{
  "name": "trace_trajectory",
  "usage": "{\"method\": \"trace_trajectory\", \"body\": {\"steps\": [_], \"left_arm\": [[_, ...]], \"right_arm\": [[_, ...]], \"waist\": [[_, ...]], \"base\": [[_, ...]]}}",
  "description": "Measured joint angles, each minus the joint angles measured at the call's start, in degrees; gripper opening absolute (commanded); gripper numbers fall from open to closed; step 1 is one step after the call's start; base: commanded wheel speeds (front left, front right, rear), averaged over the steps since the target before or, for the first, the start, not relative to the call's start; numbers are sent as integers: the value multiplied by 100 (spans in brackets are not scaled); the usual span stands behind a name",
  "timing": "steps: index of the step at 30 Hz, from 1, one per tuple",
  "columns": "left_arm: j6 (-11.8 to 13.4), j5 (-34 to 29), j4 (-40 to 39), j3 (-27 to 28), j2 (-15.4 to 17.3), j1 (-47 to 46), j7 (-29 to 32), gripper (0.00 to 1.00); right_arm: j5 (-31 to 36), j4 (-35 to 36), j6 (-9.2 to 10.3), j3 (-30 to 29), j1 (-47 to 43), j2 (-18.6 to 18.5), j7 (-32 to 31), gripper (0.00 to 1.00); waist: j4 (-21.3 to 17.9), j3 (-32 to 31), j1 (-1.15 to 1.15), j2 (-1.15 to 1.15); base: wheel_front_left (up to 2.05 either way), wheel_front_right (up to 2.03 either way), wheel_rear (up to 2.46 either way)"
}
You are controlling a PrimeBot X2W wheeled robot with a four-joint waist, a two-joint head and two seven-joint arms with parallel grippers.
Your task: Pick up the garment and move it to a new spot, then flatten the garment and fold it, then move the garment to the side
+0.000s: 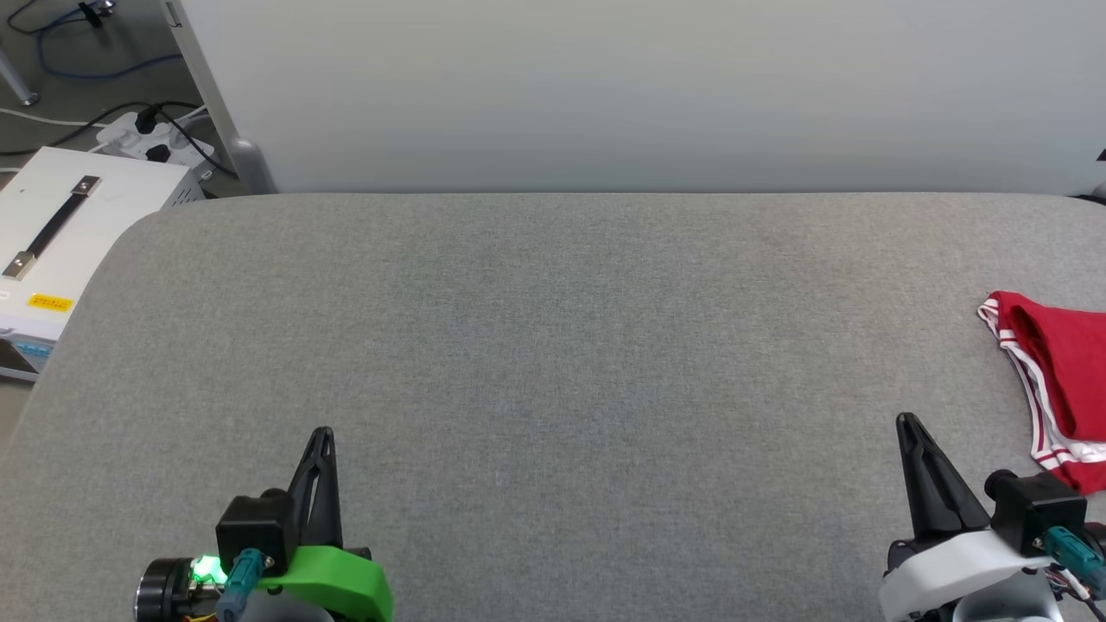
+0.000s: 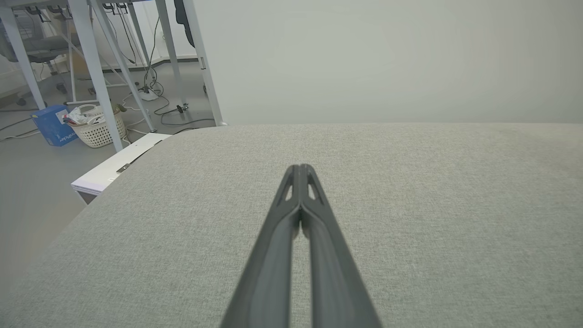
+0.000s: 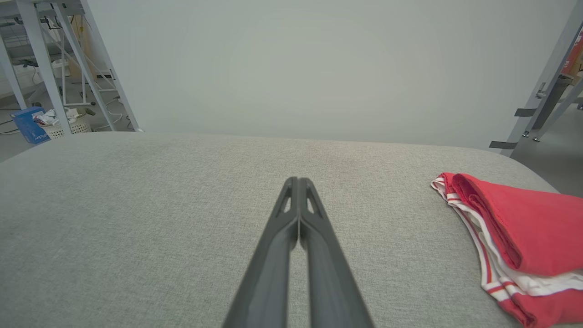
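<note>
The garment [image 1: 1063,380] lies folded at the table's right edge, red with white and red-striped trim showing along its side; the right wrist view has the garment [image 3: 524,232] at its right. My right gripper [image 1: 907,425] is shut and empty, low at the right, just left of the garment and apart from it; its tips [image 3: 297,181] press together over bare cloth. My left gripper [image 1: 321,434] stands shut and empty at the lower left, its fingertips [image 2: 300,168] closed over the grey surface.
The grey fabric table [image 1: 553,345] spans the view, backed by a pale wall panel [image 1: 605,86]. A white box with a handle [image 1: 52,233] and a power strip [image 1: 155,138] sit off the left edge. Table legs and a basket [image 2: 95,130] stand on the floor.
</note>
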State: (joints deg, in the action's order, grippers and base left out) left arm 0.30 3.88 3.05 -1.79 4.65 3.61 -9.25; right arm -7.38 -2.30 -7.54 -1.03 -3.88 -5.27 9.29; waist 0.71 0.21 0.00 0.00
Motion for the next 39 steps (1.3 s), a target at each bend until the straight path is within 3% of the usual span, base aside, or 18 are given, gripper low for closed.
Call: {"method": "trace_trajectory", "body": {"steps": [39], "left_arm": [[-5, -192, -144, 68, -76, -130, 453, 0]], "right_arm": [[325, 91, 0, 47, 143, 120, -452, 0]], "waist": [[-35, -11, 0, 0]], "base": [[0, 0, 0]]}}
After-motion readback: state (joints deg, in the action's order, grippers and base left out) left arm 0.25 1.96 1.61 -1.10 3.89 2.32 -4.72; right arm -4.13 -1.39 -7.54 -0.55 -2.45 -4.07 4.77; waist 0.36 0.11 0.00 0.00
